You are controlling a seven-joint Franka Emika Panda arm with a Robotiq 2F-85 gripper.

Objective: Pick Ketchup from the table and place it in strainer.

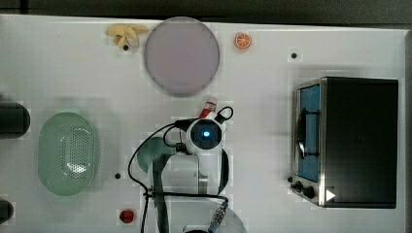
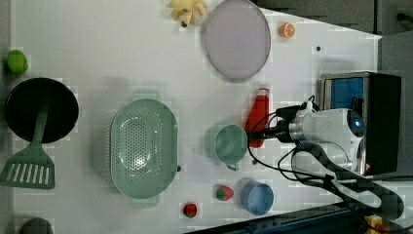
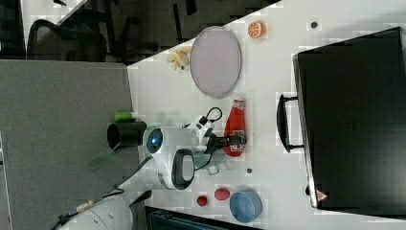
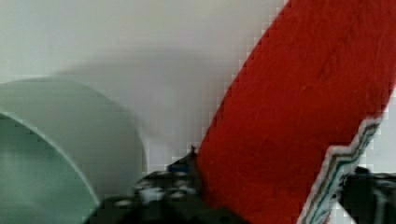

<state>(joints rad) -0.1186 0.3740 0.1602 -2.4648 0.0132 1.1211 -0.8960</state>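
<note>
The Ketchup (image 2: pixel 258 109) is a slim red bottle with a white cap, lying on its side on the white table between the grey-lilac plate and the green cup. Its cap (image 1: pixel 210 103) sticks out from under my wrist in the top view. My gripper (image 2: pixel 256 138) is down over the bottle's base end (image 3: pixel 234 125). In the wrist view the red body (image 4: pixel 303 116) fills the space between my two dark fingers (image 4: pixel 159 196), which press against both of its sides. The pale mint strainer (image 1: pixel 46 145) stands empty at the top view's left, well apart from the bottle.
A round green cup (image 2: pixel 230 144) stands right beside the bottle's base and my gripper. The grey-lilac plate (image 1: pixel 182 56) lies past the cap. A black oven (image 1: pixel 359 141) takes up the top view's right. A blue cup (image 2: pixel 258 197) and a strawberry (image 2: pixel 224 192) sit near my arm.
</note>
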